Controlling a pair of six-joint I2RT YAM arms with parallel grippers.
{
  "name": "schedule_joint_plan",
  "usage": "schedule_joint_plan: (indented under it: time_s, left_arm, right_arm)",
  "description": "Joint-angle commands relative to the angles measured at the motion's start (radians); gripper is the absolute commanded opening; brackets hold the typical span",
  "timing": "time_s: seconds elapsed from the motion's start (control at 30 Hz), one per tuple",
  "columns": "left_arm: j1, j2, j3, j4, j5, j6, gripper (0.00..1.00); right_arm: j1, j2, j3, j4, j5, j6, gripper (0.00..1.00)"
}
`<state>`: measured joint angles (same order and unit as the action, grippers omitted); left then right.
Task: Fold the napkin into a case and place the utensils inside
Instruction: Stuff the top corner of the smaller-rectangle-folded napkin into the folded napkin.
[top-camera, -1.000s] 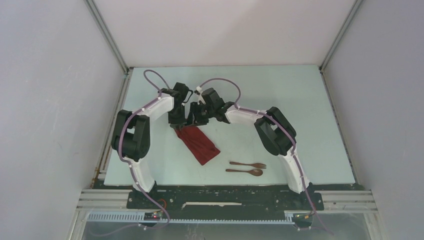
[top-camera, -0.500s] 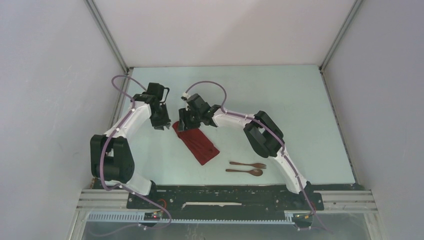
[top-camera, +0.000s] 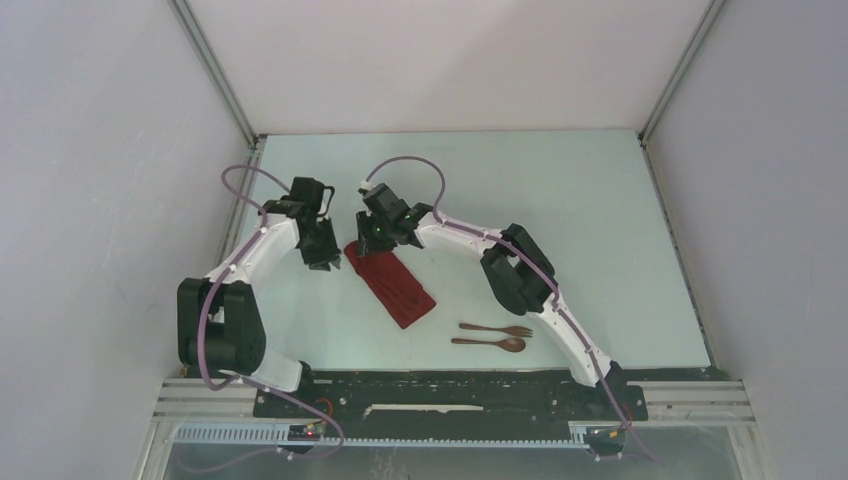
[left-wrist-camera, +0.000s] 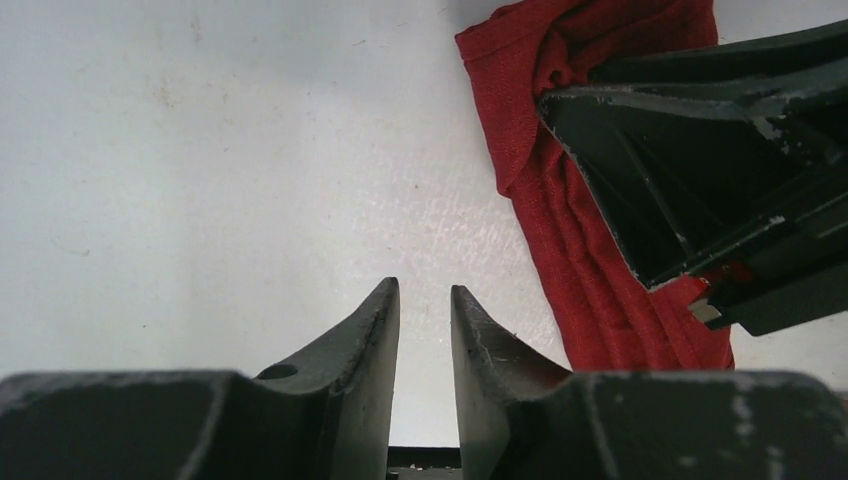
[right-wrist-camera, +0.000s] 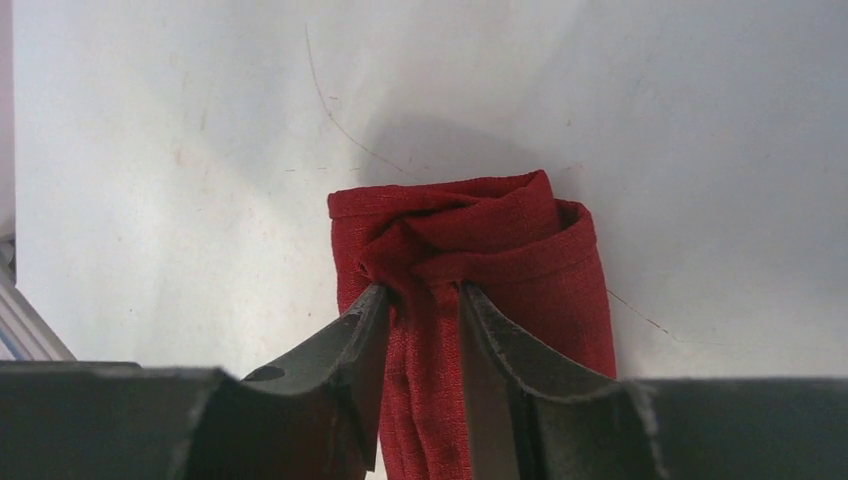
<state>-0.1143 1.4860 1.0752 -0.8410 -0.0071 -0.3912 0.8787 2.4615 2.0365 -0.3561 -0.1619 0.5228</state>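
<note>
Tabletop (top-camera: 600, 200), pale and bare-looking, fills the middle of the view from above, and both arms reach out over its left half. The left arm (top-camera: 262, 243) bends in from the left side. The right arm (top-camera: 455, 235) stretches from the near right across to the far left.

Between their wrists lies the case (top-camera: 395, 285), a narrow dark red strip of cloth running diagonally from far left to near right, a little left of the table's middle. Its far end is bunched into rumpled folds (more rolled than flat there).

The right gripper (right-wrist-camera: 418, 290) sits on that far end, its fingers drawn in on a raised ridge of the cloth but not yet pinching it. The left gripper (left-wrist-camera: 424, 290) is just left of the strip and apart from it, over bare table. Its fingers are nearly together, with only a thin slit between them and nothing in it.

The fork (top-camera: 497, 329) and spoon (top-camera: 490, 343) lie side by side toward the near edge, right of the case's near end and clear of it, the fork being the farther of the two.
</note>
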Motion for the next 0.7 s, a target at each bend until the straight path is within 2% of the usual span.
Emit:
schedule_joint_plan:
  time_s: [0.0,0.13,0.2,0.37,0.53,0.67]
  left_arm:
    - [0.006,-0.035,-0.019,0.046,0.056,0.011,0.34]
    - [0.005,-0.018,-0.035,0.084,0.11,0.001,0.42]
    - [0.005,0.003,-0.028,0.099,0.13,-0.007,0.42]
    - [-0.037,0.11,0.076,0.072,0.102,-0.003,0.42]
    - [-0.129,0.255,0.234,-0.038,-0.087,0.017,0.34]
    - [-0.174,0.309,0.287,-0.063,-0.141,0.015,0.33]
  right_arm:
    - [0.004,0.048,0.025,-0.05,0.067,0.004,0.33]
    - [-0.008,0.012,0.0,0.0,-0.001,0.001,0.07]
    - [-0.013,-0.03,-0.029,0.038,-0.025,0.012,0.0]
    - [-0.038,-0.11,-0.105,0.12,-0.081,0.101,0.0]
    - [-0.065,-0.182,-0.244,0.235,-0.113,0.213,0.0]
    - [-0.082,-0.197,-0.289,0.276,-0.137,0.265,0.0]
